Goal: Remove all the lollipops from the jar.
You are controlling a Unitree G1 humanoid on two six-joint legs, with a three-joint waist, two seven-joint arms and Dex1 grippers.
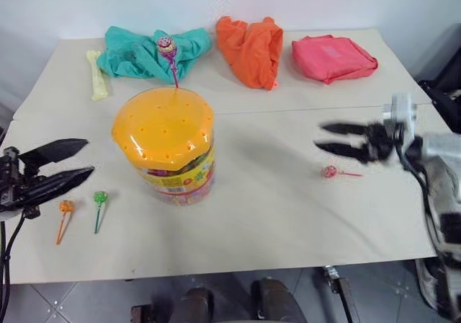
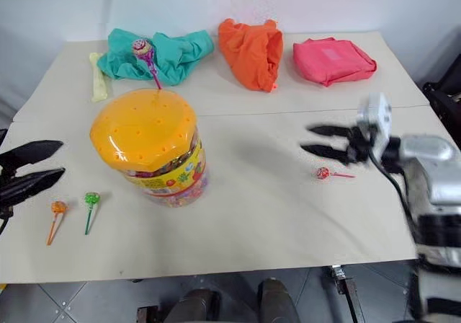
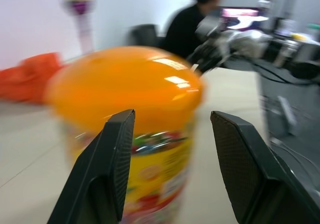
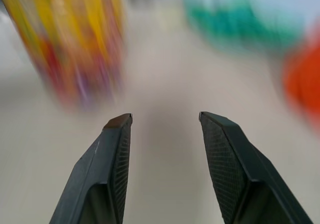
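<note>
Along the back of the worktop (image 1: 288, 215): teal cloth (image 1: 144, 52), orange cloth (image 1: 251, 49), pink folded cloth (image 1: 333, 58), and a pale yellow stick-shaped item (image 1: 96, 75) beside the teal.

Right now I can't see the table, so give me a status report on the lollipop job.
Left gripper and right gripper: jaws open, empty. One lollipop still stuck in the jar lid; three lollipops out on the table. Nothing in the way.

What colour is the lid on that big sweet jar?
The lid is orange, domed and dotted with small holes; the left eye view shows it best.
</note>
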